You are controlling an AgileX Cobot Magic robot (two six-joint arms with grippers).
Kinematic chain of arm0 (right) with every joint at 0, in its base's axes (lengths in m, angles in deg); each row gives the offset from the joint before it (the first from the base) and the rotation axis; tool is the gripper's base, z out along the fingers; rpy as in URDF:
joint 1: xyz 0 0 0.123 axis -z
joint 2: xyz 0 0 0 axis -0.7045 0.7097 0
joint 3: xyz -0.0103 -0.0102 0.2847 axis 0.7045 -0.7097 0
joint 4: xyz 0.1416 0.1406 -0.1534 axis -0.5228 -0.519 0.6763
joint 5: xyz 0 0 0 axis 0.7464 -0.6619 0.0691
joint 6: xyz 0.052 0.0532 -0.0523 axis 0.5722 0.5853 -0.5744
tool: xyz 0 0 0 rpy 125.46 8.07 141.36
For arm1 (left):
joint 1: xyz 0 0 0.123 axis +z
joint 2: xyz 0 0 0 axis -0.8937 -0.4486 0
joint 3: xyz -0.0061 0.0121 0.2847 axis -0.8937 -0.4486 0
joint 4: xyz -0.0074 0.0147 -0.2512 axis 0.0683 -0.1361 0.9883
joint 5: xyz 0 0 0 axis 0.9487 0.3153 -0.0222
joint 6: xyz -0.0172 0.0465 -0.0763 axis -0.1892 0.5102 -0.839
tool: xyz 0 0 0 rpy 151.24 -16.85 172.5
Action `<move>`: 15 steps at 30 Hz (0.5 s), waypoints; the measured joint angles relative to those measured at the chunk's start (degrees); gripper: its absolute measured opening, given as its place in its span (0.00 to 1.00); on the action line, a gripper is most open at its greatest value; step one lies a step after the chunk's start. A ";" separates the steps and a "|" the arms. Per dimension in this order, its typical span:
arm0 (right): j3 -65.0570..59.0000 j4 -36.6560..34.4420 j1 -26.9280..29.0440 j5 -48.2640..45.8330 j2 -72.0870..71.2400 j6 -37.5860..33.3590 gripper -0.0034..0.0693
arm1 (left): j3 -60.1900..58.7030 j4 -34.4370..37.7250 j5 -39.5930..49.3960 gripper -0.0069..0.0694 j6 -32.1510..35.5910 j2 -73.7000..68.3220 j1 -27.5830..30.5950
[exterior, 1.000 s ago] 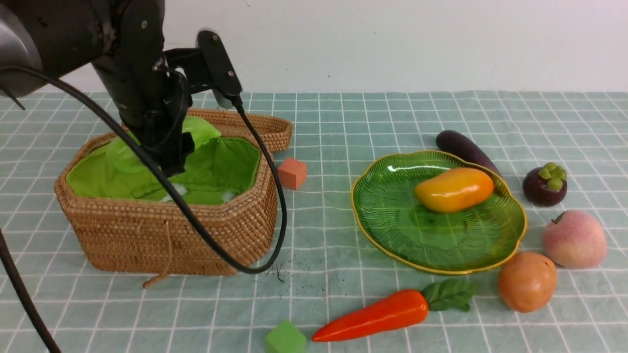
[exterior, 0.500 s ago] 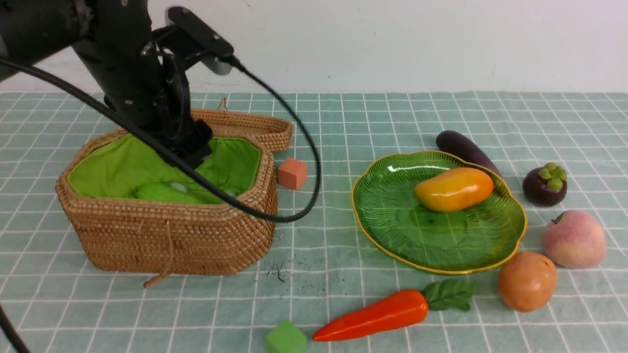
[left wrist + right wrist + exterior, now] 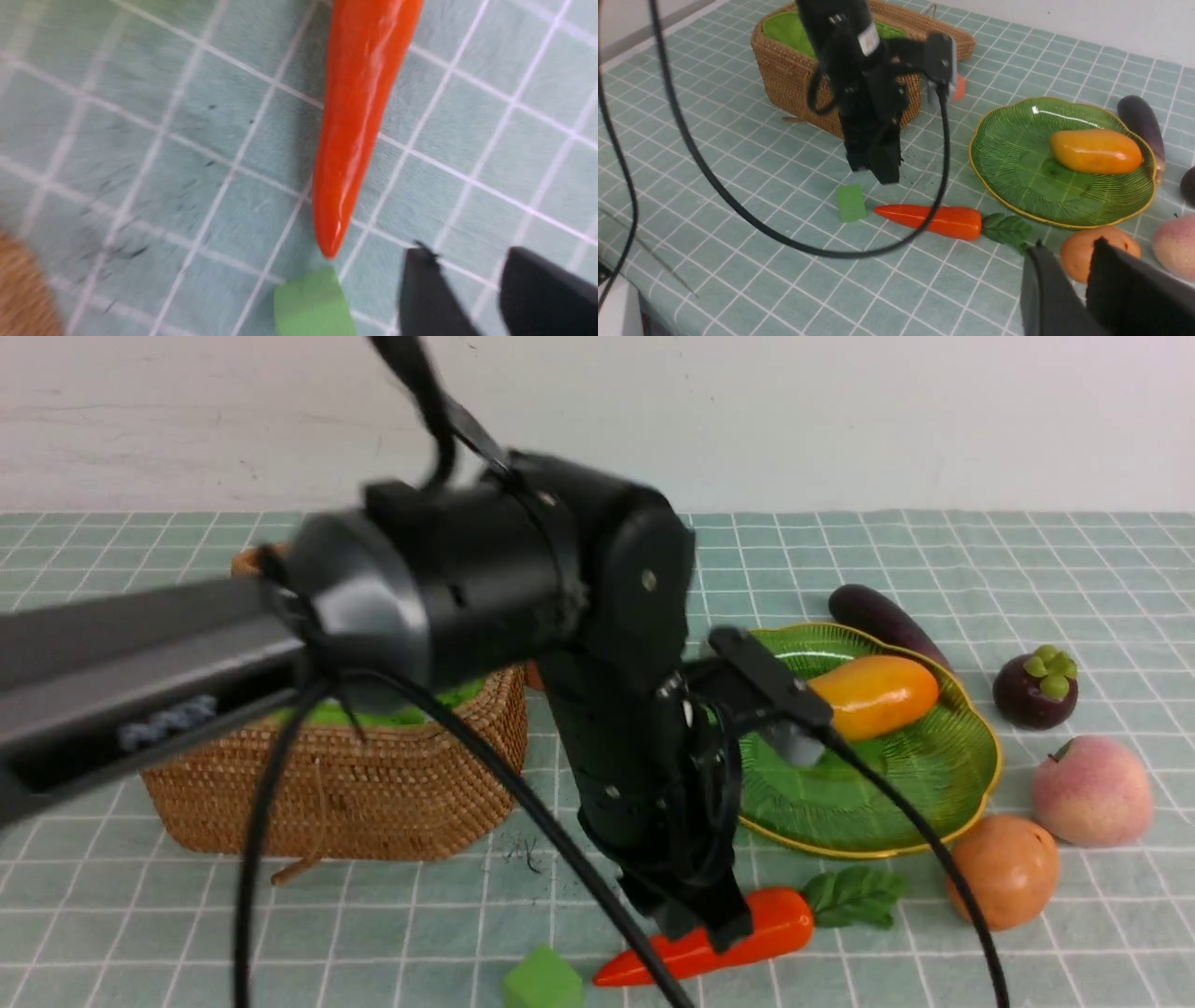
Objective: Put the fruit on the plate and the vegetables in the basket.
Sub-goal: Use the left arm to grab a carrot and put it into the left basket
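Note:
My left gripper hangs open and empty above the thin end of the orange carrot; in the left wrist view the carrot lies beside its fingertips. The mango rests on the green plate. Around the plate on the cloth lie the eggplant, mangosteen, peach and potato. The wicker basket stands at the left, its inside hidden by the arm. My right gripper hovers narrowly open and empty, near the potato.
A small green cube sits at the carrot's tip near the front edge. A salmon cube lies beside the basket, whose lid rests behind it. The left arm's black cable loops down in front of the basket.
The left arm swung from inside the basket rightward and forward to the carrot, leaving a green gourd in the basket. Its jaws have narrowed. The other objects have not moved.

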 joint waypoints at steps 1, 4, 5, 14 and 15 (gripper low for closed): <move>0.00 -0.49 0.00 0.00 0.00 -0.01 0.26 | 0.00 -0.30 -0.56 0.56 0.00 -1.77 -0.06; -0.06 -1.91 0.00 0.00 0.00 -0.01 0.27 | 0.00 -1.58 -3.25 0.73 0.81 -6.56 -0.06; -0.06 -2.22 0.00 0.00 0.00 -0.01 0.27 | 0.00 -1.86 -4.18 0.76 1.35 -7.73 -0.06; -0.08 -2.72 0.00 0.00 0.00 -0.06 0.27 | 0.00 -4.53 -8.61 0.52 5.25 -12.41 -0.06; -0.08 -2.72 0.00 0.00 0.00 -0.06 0.27 | 0.00 -4.65 -8.68 0.51 5.25 -12.41 -0.06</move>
